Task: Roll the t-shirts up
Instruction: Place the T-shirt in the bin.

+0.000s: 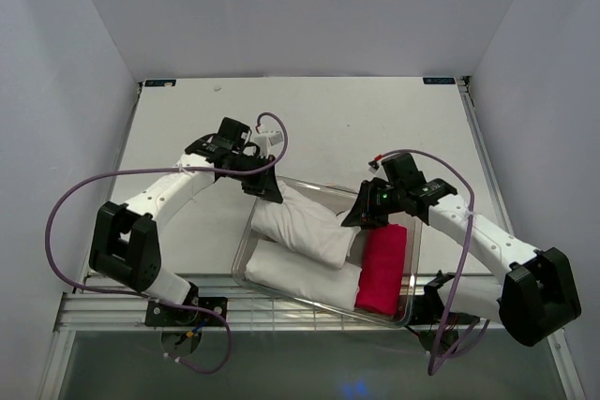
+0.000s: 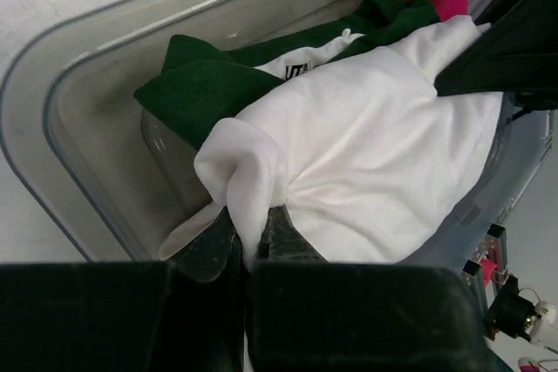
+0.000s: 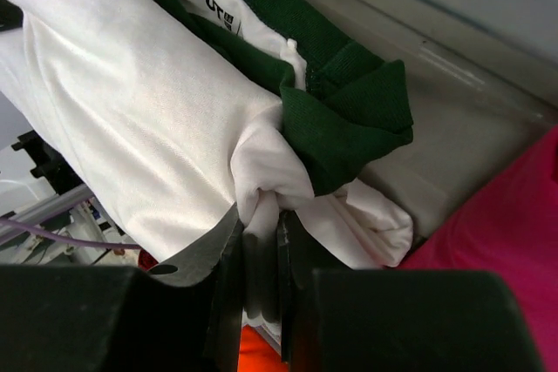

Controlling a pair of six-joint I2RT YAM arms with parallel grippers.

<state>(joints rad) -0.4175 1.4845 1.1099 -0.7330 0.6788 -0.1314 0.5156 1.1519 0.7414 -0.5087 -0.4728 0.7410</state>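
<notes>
- We are seeing the white t-shirt (image 1: 305, 222) with green trim bundled up and sitting in the clear bin (image 1: 241, 255) at the lower middle of the top view.
- The bundle's long axis is running from upper left to lower right, one end at each gripper.
- The left gripper (image 1: 270, 192) is pinching a white fold at the upper-left end, with its jaws nearly together on the cloth.
- The right gripper (image 1: 359, 215) is clamping a white fold at the right end, with green cloth touching just beside it.
- Small black lettering (image 3: 222, 4) is showing on the white t-shirt.
- The pink cloth (image 1: 382, 269) is lying along the bin's right side.
- A second white roll (image 1: 300, 274) is lying below the bundle.
</notes>
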